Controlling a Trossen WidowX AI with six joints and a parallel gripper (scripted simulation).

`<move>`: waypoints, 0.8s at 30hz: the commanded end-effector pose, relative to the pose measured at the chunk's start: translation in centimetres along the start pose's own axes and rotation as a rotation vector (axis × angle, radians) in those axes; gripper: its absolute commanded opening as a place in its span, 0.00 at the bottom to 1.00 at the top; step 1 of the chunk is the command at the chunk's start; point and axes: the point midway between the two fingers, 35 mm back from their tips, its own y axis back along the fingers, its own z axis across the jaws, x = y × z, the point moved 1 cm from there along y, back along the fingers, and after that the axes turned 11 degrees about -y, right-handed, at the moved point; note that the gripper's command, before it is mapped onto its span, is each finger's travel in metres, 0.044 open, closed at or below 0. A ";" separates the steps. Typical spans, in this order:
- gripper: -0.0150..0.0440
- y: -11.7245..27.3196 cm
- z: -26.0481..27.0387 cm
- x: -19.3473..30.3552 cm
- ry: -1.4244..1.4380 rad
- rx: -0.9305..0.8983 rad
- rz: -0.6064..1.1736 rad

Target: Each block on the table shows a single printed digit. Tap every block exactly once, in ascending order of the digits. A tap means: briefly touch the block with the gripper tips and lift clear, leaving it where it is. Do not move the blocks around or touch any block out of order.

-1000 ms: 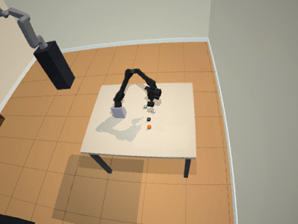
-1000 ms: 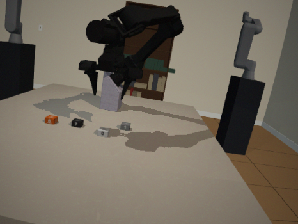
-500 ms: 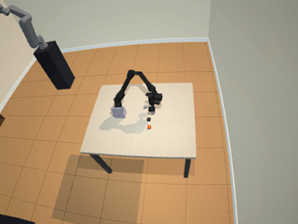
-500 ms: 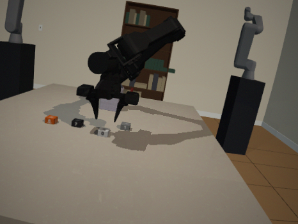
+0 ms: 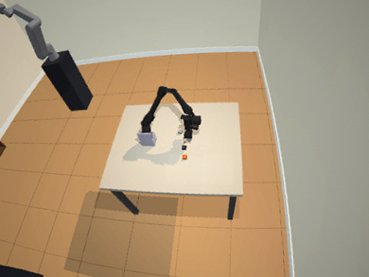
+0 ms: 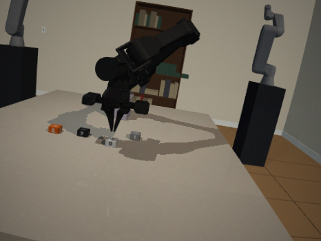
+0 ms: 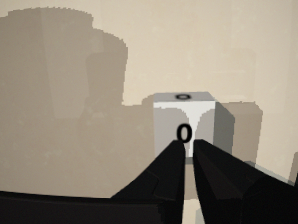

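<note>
The white block (image 6: 111, 142) (image 7: 167, 117) shows a 0 and sits upright on the table (image 5: 213, 158) (image 6: 138, 200). My gripper (image 6: 113, 131) (image 7: 186, 149) is shut, its tips nearly together with nothing between them. In the wrist view the tips overlap the lower part of the 0 face; in the exterior view they are just above the block. I cannot tell whether they touch it. The grey block (image 5: 180, 131) (image 6: 135, 135) shows a 1. The black block (image 5: 184, 147) (image 6: 83, 132) seems to show a 7. The orange block (image 5: 184, 157) (image 6: 55, 129) shows a digit too small to read.
The pale lavender base block (image 5: 147, 138) of the arm stands on the table. The black and orange blocks lie to one side of the white one, the grey block to the other. Two grey arms on dark pedestals (image 5: 68, 81) (image 6: 258, 124) and a bookshelf (image 6: 165, 51) stand away from the table.
</note>
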 end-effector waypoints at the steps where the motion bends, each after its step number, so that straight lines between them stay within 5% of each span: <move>1: 0.29 -0.4 0.0 0.0 -0.002 -0.003 0.000; 24: 0.29 -2.5 0.0 0.0 -0.001 -0.002 -0.003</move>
